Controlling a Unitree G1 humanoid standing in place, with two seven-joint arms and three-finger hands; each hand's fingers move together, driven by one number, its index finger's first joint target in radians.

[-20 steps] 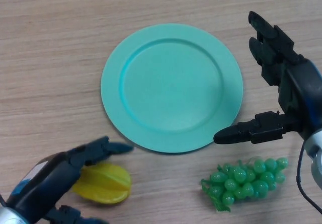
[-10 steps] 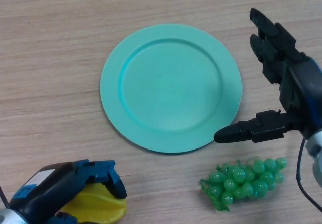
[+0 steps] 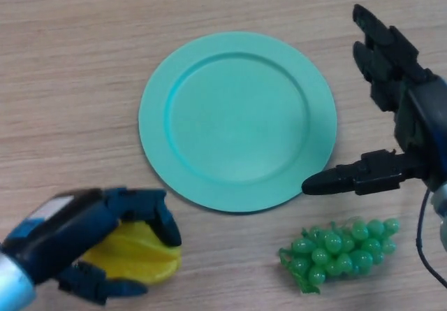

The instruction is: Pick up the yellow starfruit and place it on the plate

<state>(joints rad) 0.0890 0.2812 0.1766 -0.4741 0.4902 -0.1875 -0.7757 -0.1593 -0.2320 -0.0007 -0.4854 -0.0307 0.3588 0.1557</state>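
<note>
Near the worktop's front left edge, the left hand [image 3: 84, 244] has its fingers curled round the glossy yellow plastic starfruit [image 3: 140, 255], which is now being lifted. Beside it, the round teal plate [image 3: 237, 192] lies bare, so carrying and placing remain. To the plate's right, the right hand [image 3: 412, 133] hangs relaxed, fingers straight.

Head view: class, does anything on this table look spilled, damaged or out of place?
Nothing stands out. The plate lies flat and bare, the green grapes sit intact beside it, and the left hand curls round the yellow starfruit.
</note>
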